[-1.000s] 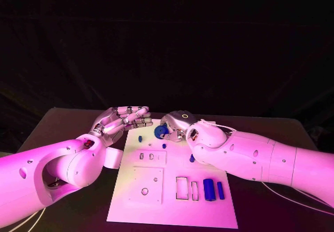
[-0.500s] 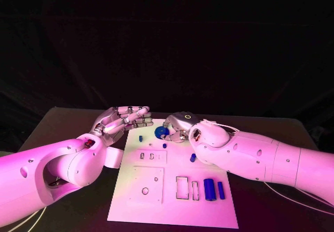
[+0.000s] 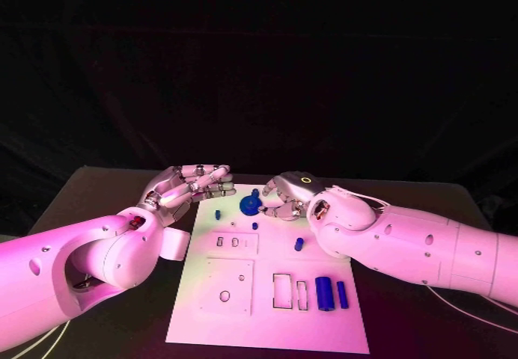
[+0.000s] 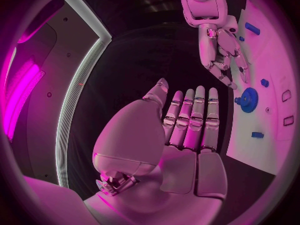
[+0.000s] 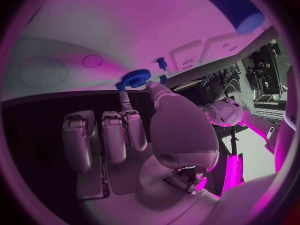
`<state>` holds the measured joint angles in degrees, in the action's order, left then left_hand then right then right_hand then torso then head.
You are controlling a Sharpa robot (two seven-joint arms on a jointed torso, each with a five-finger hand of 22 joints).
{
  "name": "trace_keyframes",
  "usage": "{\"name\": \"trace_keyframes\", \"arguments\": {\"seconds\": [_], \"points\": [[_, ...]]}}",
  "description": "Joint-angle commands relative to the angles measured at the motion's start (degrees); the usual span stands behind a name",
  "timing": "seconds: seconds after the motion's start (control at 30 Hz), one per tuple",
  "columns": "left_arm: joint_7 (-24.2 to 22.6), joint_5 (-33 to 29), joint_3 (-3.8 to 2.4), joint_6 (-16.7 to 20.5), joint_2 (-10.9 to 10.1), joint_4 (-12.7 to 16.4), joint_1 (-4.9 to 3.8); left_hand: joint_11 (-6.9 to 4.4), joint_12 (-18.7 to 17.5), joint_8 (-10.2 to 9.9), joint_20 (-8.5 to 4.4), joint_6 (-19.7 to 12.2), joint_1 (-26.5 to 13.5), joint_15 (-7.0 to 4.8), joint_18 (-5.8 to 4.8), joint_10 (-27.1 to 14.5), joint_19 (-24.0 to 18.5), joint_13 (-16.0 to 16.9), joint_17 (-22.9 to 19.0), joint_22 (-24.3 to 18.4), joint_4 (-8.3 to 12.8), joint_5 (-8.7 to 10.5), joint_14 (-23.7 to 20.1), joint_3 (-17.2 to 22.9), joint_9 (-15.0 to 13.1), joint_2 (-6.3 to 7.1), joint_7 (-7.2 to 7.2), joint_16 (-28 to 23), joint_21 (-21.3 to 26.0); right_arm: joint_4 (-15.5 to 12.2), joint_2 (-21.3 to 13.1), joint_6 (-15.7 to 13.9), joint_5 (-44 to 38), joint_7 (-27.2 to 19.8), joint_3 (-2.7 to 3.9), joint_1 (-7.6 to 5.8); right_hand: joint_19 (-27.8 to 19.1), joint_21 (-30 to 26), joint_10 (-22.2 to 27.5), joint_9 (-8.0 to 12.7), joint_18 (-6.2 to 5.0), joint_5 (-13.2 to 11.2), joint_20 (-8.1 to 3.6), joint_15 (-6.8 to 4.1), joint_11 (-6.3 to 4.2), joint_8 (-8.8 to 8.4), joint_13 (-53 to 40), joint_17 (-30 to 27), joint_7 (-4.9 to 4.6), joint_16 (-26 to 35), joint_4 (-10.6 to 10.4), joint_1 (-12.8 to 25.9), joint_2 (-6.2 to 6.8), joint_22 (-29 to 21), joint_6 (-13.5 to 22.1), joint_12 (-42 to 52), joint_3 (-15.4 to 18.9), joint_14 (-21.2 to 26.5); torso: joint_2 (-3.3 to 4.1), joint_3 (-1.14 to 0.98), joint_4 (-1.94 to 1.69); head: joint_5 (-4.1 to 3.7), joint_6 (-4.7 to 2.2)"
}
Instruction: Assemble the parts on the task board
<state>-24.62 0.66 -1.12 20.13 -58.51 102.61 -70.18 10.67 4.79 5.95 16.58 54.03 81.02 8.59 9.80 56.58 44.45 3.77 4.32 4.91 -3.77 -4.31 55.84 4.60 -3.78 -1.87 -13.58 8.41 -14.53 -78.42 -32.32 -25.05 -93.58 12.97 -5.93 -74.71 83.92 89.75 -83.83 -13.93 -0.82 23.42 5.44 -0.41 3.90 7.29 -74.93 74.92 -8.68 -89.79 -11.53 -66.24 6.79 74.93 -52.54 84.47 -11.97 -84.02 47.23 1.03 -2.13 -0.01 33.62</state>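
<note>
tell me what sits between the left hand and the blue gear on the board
Nothing: in the left wrist view only bare white task board and dark table separate the left hand from the blue gear.

Lab, black-draped backdrop, black table point(image 3: 432, 196)

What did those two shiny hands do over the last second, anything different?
The right hand drew back from the blue gear toward its own side, leaving the gear uncovered and free on the task board. The left hand stayed open beside the board; the other blue parts kept their places.
</note>
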Motion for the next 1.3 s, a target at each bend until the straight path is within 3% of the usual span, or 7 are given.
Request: {"name": "trace_keyframes", "arguments": {"seconds": [0.03,0.13,0.3,0.53,0.67,0.83,1.3], "points": [[-0.21,-0.10,-0.01,-0.82,-0.16,-0.05,-0.05,0.46,-0.31,-0.46,0.03,0.04,-0.03,0.45,0.39,0.13,0.01,-0.05,-0.06,-0.09,0.32,-0.25,0.15,0.07,0.06,-0.62,-0.44,-0.33,0.39,-3.24,-3.74,-3.61,5.05,-3.20,0.26,-0.83,5.60,-0.43,-1.15,0.08,0.56,-0.95,0.13,-0.09,0.03,-0.31,-10.23,15.08,0.04,-0.21,0.88,-1.98,0.32,14.16,-0.78,0.08,-0.77,-5.98,-0.08,-0.09,0.17,-0.60,-0.21],[-0.15,-0.16,0.01,-0.79,-0.30,-0.31,-0.05,0.46,-0.32,-0.46,0.03,0.03,-0.04,0.45,0.39,0.13,0.01,-0.05,-0.06,-0.09,0.32,-0.25,0.15,0.08,0.06,-0.62,-0.45,-0.34,0.39,-6.13,-8.81,-0.78,13.30,-8.55,0.41,-1.86,4.71,-1.70,-0.02,0.04,0.10,-4.01,-0.16,-0.45,-0.14,-0.39,-9.18,14.84,0.27,-0.05,2.42,-4.08,0.73,12.53,-1.49,-1.15,-1.37,-5.91,-0.35,-0.03,0.54,-0.94,-0.11],[-0.18,-0.19,0.04,-0.80,-0.15,-1.25,-0.05,0.46,-0.32,-0.46,0.03,0.03,-0.04,0.45,0.39,0.13,0.01,-0.05,-0.06,-0.09,0.32,-0.25,0.15,0.08,0.06,-0.62,-0.45,-0.34,0.39,-8.53,-16.21,3.53,23.10,-14.95,0.49,-2.87,3.57,-3.37,1.82,0.21,-0.47,-7.18,-0.66,-1.07,-0.86,-1.10,-7.53,13.82,1.13,0.62,5.35,-7.78,1.83,10.53,-1.60,-3.17,-1.34,-5.62,-0.89,-0.23,1.34,-1.03,-0.10],[-0.34,-0.62,0.15,-1.11,0.21,-2.09,-0.02,0.46,-0.35,-0.49,0.03,0.04,-0.01,0.45,0.39,0.13,0.01,-0.05,-0.07,-0.11,0.36,-0.26,0.16,0.11,0.05,-0.63,-0.44,-0.37,0.40,-8.05,-22.36,6.39,25.76,-18.11,0.44,-2.81,3.04,-4.23,2.68,0.36,-0.71,-7.56,-1.17,-1.46,-1.25,-1.74,-6.70,13.49,1.44,0.88,6.91,-9.87,2.25,9.60,-1.71,-4.22,-0.72,-5.53,-1.23,-0.73,1.70,-1.26,-0.06],[-0.38,-0.67,0.21,-1.26,0.33,-2.25,-0.01,0.46,-0.35,-0.49,0.03,0.04,-0.01,0.45,0.39,0.13,0.01,-0.05,-0.07,-0.11,0.36,-0.26,0.16,0.11,0.05,-0.63,-0.44,-0.37,0.40,-6.32,-22.90,6.72,25.66,-18.50,0.40,-2.23,3.04,-4.30,2.82,0.58,-0.71,-6.60,-1.06,-1.19,-0.96,-2.40,-6.54,13.62,1.02,0.79,7.44,-10.68,2.24,9.57,-1.03,-4.42,-0.53,-5.57,-1.27,-0.92,1.83,-1.32,0.02],[-0.39,-0.70,0.24,-1.39,0.47,-2.41,0.01,0.46,-0.35,-0.49,0.03,0.04,-0.01,0.45,0.39,0.13,0.01,-0.05,-0.07,-0.11,0.36,-0.26,0.16,0.11,0.05,-0.63,-0.44,-0.37,0.40,-4.47,-22.35,6.82,25.28,-18.69,0.36,-1.21,3.07,-4.31,2.85,0.73,-0.69,-6.03,-0.87,-0.93,-0.75,-2.89,-6.51,13.74,0.76,0.72,7.73,-11.12,2.16,9.61,-0.47,-4.47,-0.34,-5.61,-1.22,-0.83,1.58,-1.56,0.07],[-0.37,-0.71,0.28,-1.51,0.74,-2.72,0.02,0.45,-0.37,-0.52,0.03,0.06,0.05,0.45,0.39,0.16,0.01,-0.04,-0.07,-0.12,0.42,-0.27,0.18,0.17,0.05,-0.65,-0.41,-0.40,0.41,1.61,-18.04,6.69,24.48,-18.42,0.35,0.64,3.24,-4.10,2.60,0.77,-0.62,-5.50,-0.72,-0.76,-0.62,-3.07,-6.73,14.03,0.58,0.52,7.93,-11.53,1.83,9.87,-0.40,-4.21,-0.41,-5.69,-1.21,-0.81,1.56,-1.24,0.48]]}}
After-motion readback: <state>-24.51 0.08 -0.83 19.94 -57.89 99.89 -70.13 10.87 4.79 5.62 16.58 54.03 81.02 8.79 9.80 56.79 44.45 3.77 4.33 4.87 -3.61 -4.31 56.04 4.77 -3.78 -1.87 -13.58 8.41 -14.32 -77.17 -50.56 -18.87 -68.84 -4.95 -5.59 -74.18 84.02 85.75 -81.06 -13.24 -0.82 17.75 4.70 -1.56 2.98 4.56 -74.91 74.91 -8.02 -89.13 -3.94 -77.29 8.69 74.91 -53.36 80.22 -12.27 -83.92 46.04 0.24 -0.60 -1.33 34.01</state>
